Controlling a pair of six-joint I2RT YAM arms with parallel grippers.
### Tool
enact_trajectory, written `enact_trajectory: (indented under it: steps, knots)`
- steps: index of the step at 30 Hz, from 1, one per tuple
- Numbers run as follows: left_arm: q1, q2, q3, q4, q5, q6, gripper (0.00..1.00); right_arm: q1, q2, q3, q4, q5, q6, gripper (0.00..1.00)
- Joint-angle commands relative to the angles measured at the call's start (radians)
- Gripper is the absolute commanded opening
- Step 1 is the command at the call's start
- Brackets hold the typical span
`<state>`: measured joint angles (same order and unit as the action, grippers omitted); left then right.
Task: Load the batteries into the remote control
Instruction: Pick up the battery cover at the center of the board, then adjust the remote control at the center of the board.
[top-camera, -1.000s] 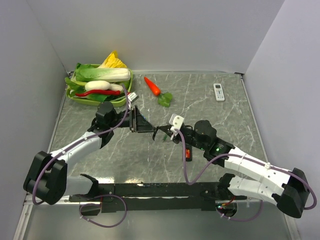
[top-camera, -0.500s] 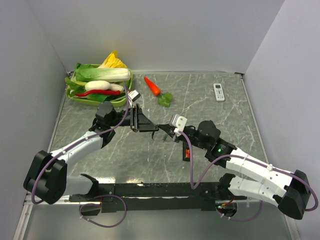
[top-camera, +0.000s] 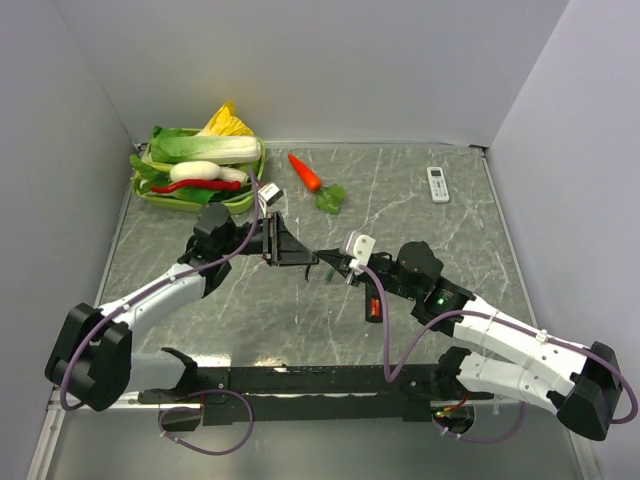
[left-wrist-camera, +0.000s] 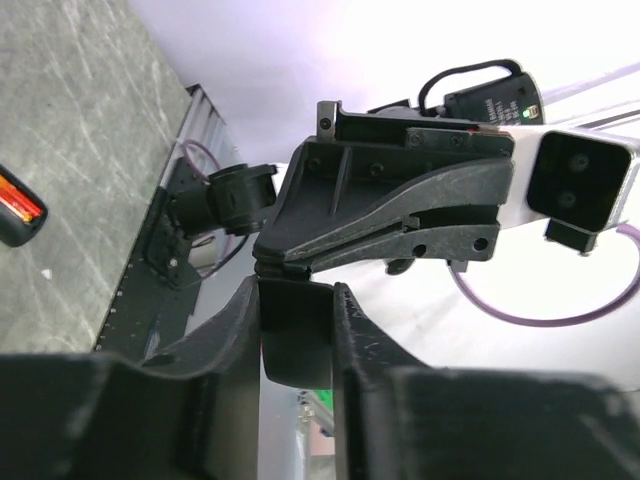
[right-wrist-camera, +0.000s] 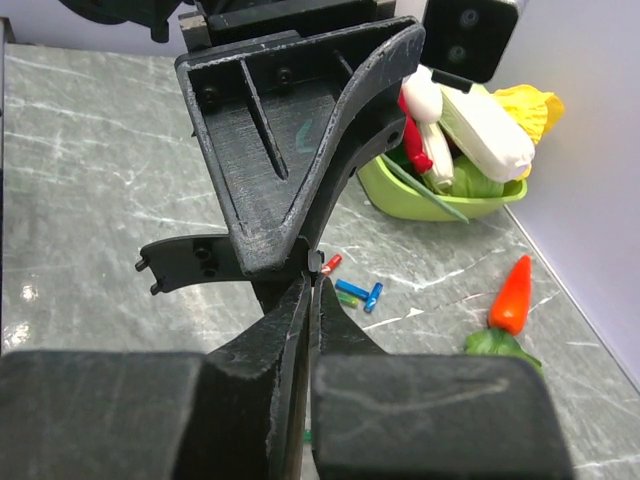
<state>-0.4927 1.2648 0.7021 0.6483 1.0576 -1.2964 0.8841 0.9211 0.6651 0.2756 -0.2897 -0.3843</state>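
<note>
Above mid-bench, the left claw pinches a small dark piece, its identity unclear. It meets the right claw, whose fingers are pressed together. The remote control lies beside the right wrist. Loose batteries lie just beyond the claws.
</note>
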Motion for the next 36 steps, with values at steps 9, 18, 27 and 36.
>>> enact_trajectory:
  steps: [9,18,27,36]
  knots:
    - [-0.006,-0.073,0.079,-0.289,-0.120,0.249,0.02,-0.020,-0.059,0.007,-0.124,0.068,0.148,0.38]
    - [-0.061,-0.059,0.267,-0.938,-0.609,0.629,0.02,-0.322,0.047,0.140,-0.679,0.255,0.695,0.68]
    - [-0.187,-0.021,0.284,-1.017,-0.945,0.648,0.02,-0.496,0.168,0.010,-0.747,0.109,0.926,0.75]
    - [-0.236,0.002,0.269,-0.972,-1.055,0.638,0.02,-0.499,0.324,-0.093,-0.619,0.034,0.983,0.75]
